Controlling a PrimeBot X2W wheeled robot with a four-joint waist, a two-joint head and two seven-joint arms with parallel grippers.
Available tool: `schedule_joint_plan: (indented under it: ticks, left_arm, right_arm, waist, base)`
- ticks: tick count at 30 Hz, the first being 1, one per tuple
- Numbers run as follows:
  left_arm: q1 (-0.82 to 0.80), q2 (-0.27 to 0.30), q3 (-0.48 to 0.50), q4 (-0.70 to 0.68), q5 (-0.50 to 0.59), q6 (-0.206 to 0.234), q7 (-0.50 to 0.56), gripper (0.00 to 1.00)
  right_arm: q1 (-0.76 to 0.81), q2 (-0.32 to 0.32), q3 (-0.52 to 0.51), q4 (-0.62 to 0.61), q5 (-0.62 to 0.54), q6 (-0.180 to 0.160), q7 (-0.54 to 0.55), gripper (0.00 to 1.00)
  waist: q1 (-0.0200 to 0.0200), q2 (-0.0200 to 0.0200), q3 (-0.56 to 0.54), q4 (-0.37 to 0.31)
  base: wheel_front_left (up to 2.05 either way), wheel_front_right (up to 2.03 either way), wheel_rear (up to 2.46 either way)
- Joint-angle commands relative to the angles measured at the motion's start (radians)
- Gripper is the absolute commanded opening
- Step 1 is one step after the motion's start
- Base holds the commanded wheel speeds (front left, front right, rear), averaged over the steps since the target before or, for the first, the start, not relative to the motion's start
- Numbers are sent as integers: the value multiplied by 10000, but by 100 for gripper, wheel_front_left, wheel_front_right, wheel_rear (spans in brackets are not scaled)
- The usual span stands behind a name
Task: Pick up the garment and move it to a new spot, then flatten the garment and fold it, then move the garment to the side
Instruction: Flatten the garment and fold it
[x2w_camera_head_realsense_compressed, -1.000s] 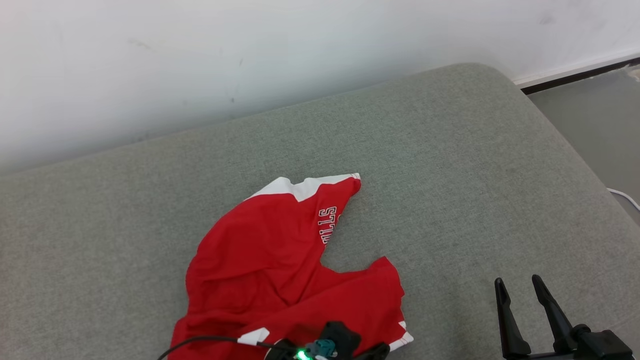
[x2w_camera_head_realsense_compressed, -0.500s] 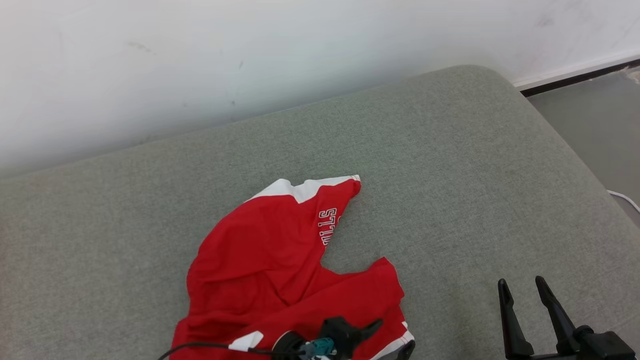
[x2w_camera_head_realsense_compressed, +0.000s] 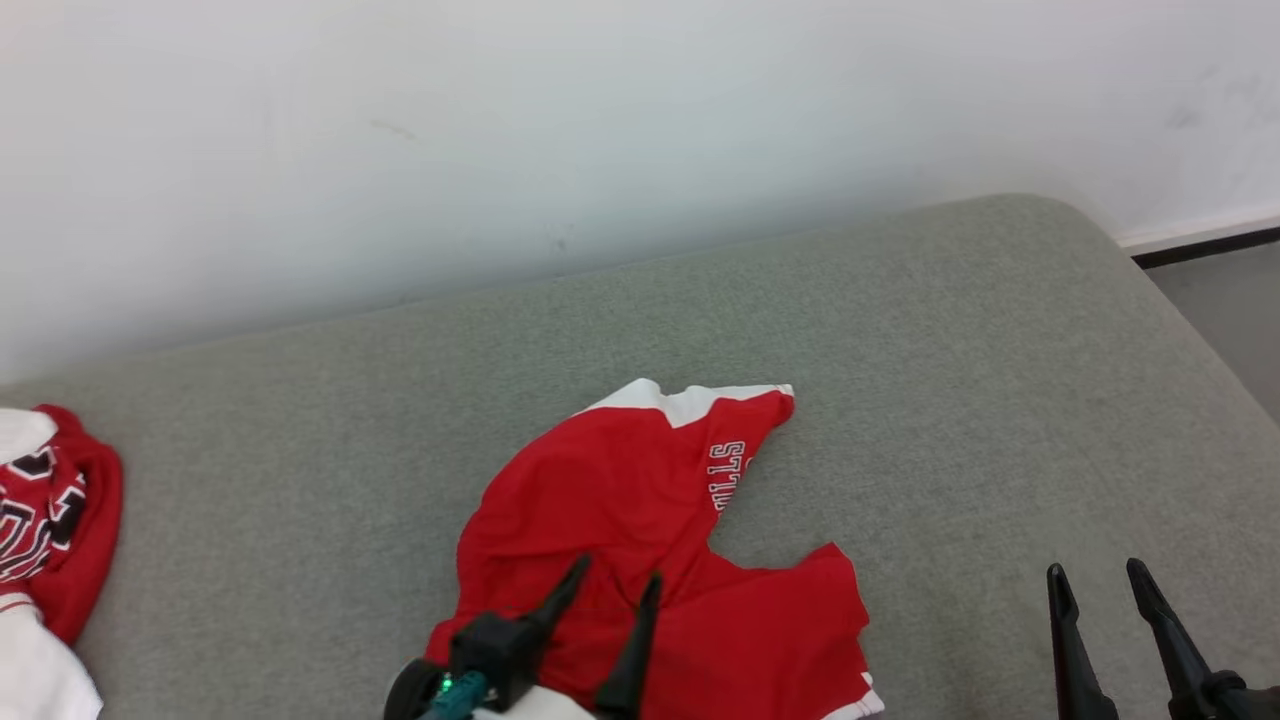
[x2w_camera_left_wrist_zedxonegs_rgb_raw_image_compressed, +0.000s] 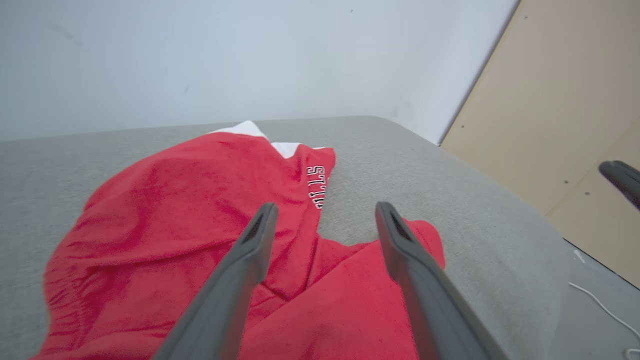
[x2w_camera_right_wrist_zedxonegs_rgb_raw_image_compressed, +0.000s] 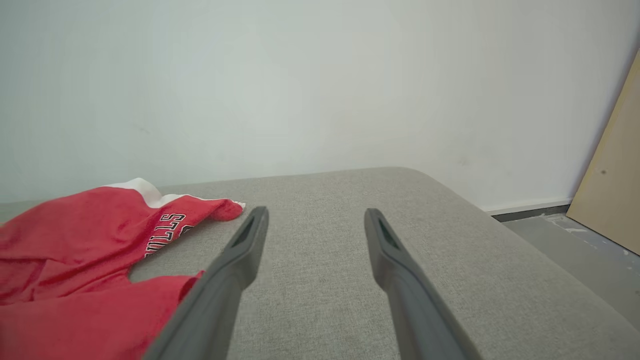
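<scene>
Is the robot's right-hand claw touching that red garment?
Apart. In the head view, a stretch of bare grey cushion lies between the right gripper and the red garment.

garment (x2w_camera_head_realsense_compressed: 610, 490): red fleecy cloth | couch (x2w_camera_head_realsense_compressed: 950, 330): grey woven fabric, matt | wall (x2w_camera_head_realsense_compressed: 500, 130): smooth

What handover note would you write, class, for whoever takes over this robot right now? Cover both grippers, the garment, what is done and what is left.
Left gripper: open, empty, over the red garment.
Right gripper: open, empty, over the bare grey cushion, right of the garment.
Garment: crumpled on the cushion, held by nothing. Other clothes lie at the far left.
Done: garment seems set down.
Left: flatten, fold, move aside.
</scene>
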Motion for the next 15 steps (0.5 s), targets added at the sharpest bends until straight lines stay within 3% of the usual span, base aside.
schedule_joint_plan:
  ticks: [1,8,15]
  left_arm:
    - [427,287,403,-367,225,212,-1,100]
    - [1856,482,2148,-1210,654,514,-5,100]
    - [3017,318,3654,-1612,1499,277,-7,100]
  right_arm:
    - [118,-130,-57,-103,-138,4,6,100]
    - [261,-263,-183,-125,-246,4,6,100]
    - [483,-296,-341,36,-232,4,6,100]
  waist:
    - [1,-1,-186,403]
    - [1,-1,-347,1148]
    - [1,-1,-456,1660]
  base:
    - [0,0,0]
    - [0,0,0]
    - [0,0,0]
